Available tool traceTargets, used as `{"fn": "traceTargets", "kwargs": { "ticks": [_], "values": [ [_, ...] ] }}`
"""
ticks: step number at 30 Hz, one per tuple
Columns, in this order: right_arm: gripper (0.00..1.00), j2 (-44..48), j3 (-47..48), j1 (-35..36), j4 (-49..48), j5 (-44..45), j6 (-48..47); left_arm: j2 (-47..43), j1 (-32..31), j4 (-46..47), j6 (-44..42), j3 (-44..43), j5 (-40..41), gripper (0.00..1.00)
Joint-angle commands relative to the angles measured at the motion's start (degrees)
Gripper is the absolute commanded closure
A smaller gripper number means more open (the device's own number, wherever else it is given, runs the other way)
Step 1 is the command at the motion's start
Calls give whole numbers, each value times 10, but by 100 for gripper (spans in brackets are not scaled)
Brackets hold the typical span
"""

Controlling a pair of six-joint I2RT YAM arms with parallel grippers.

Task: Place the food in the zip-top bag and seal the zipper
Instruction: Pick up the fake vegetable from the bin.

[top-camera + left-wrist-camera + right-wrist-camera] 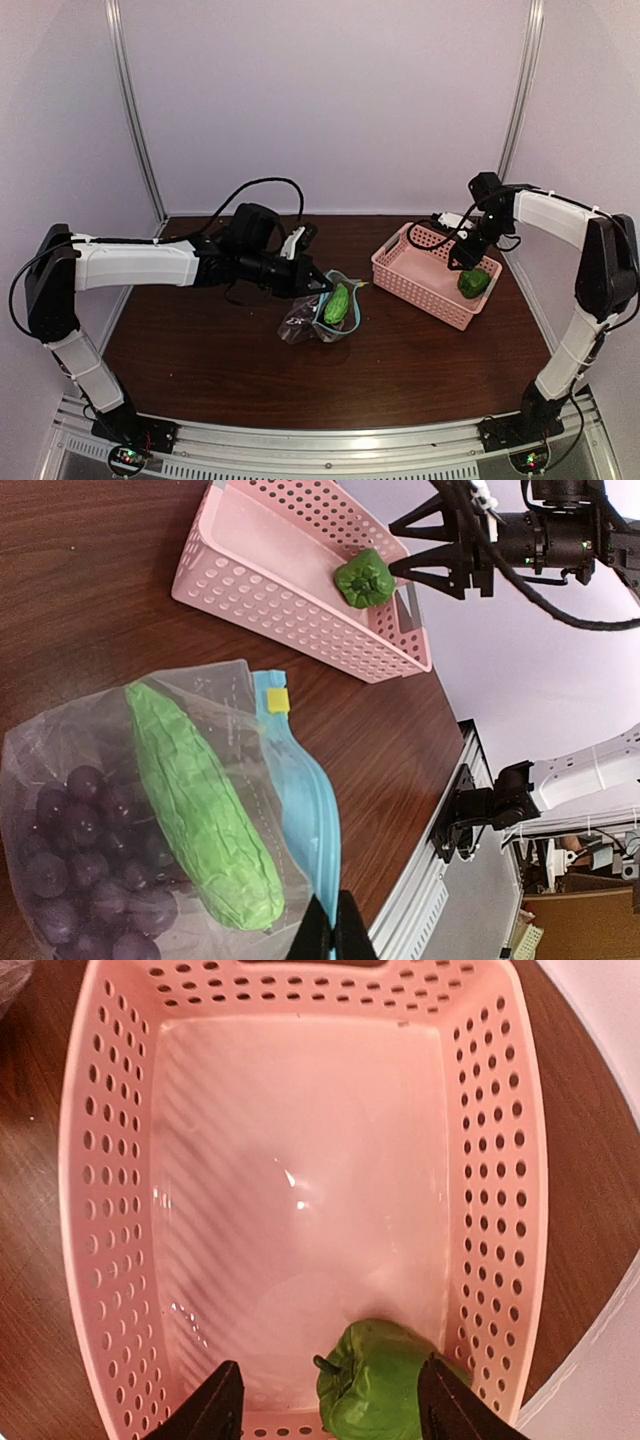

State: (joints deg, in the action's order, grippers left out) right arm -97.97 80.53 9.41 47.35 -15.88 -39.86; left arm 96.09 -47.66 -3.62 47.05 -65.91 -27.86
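Observation:
The clear zip-top bag point(60, 740) lies on the table, also in the top view point(305, 322). Dark purple grapes point(85, 875) and a green elongated vegetable point(200, 810) lie inside it; the vegetable shows from above point(337, 303). My left gripper point(327, 935) is shut on the teal-blue zipper strip point(305, 800) at the bag's mouth; in the top view the left gripper point(322, 287) sits at the bag's upper left. My right gripper point(328, 1405) is open above the pink basket point(90, 1210), with a green bell pepper point(375, 1380) below its fingers; it also shows from above point(462, 262).
The pink perforated basket point(395, 268) stands at the right of the table with the green pepper point(474, 283) in its near corner. Both also show in the left wrist view, the basket point(300, 620) and the pepper point(364, 578). Metal rail runs along the table's front edge point(330, 450).

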Motion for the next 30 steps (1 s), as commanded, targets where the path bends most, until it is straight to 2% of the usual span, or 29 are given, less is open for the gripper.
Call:
{"fn": "traceTargets", "kwargs": {
  "ticks": [1,7,13,20,23,24,28,30],
  "values": [
    [37,-7,9,-1,46,92,50,-8,5,4,-18,-4,3,100],
    [38,-56,8,-3,29,155,87,-8,5,5,-18,-2,0,100],
    [44,-87,8,-4,8,193,117,-12,5,4,-20,-1,3,100],
    [51,-90,-31,-3,-27,268,129,-12,5,11,-19,5,3,100],
    [51,-78,-57,0,-33,284,130,-10,5,15,-18,5,3,100],
    [53,-74,-64,1,-34,289,129,-9,5,17,-18,5,2,100],
    [77,-54,-80,2,-33,268,125,-3,5,21,-18,4,0,100],
    [81,-24,-78,5,-26,246,130,0,5,21,-17,2,-3,100]
  ]
}}
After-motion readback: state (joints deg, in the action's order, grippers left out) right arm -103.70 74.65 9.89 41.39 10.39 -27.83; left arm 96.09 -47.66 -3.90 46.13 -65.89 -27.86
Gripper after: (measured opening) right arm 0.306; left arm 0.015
